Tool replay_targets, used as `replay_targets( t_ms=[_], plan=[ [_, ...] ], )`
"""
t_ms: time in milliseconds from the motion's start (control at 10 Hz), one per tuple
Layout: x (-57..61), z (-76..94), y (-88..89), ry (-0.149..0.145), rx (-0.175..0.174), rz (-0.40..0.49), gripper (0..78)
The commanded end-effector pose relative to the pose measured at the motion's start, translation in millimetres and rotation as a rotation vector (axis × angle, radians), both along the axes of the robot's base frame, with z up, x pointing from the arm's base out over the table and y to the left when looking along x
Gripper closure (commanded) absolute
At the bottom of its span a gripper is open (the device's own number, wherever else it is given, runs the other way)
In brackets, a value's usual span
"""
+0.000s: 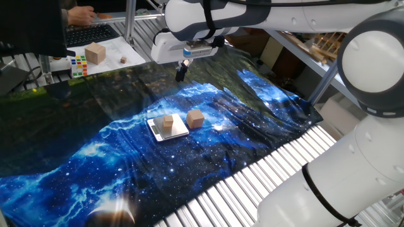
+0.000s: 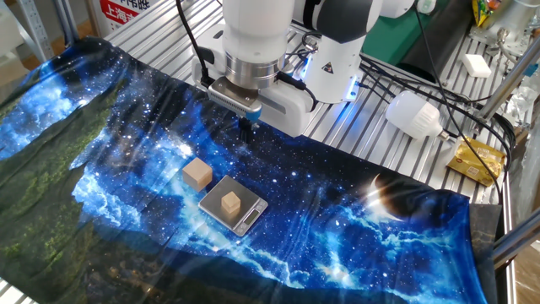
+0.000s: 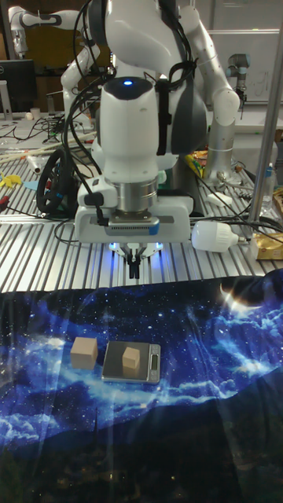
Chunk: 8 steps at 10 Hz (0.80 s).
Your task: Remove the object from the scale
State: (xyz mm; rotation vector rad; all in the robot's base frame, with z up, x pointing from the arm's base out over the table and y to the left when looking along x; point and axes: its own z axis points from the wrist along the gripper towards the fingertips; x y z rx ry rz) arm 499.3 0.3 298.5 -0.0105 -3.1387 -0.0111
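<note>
The object, a small light tan wooden block, stands upright on the scale, a flat silver-grey square lying on the galaxy-print cloth. The other fixed view shows the object in the middle of the scale, and the tall view shows the object on the scale too. My gripper hangs well above the cloth, behind the scale and apart from it. Its fingers point down and are shut with nothing between them, as seen on the gripper and the gripper.
A light tan wooden cube rests on the cloth right beside the scale. On a white sheet at the back sit a cardboard cube, a Rubik's cube and a tiny block. A white bulb lies on the slatted table.
</note>
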Motion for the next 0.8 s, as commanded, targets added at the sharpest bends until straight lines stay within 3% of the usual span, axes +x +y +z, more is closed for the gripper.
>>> replay_targets(
  t_ms=[100,400,800],
  plan=[
    [-0.5,0.8,0.9,-0.030,0.063,-0.213,77.6],
    [-1.9,2.6,4.5,-0.032,0.050,-0.219,77.6],
    [2.1,0.6,12.5,-0.031,0.071,-0.223,77.6]
  ],
)
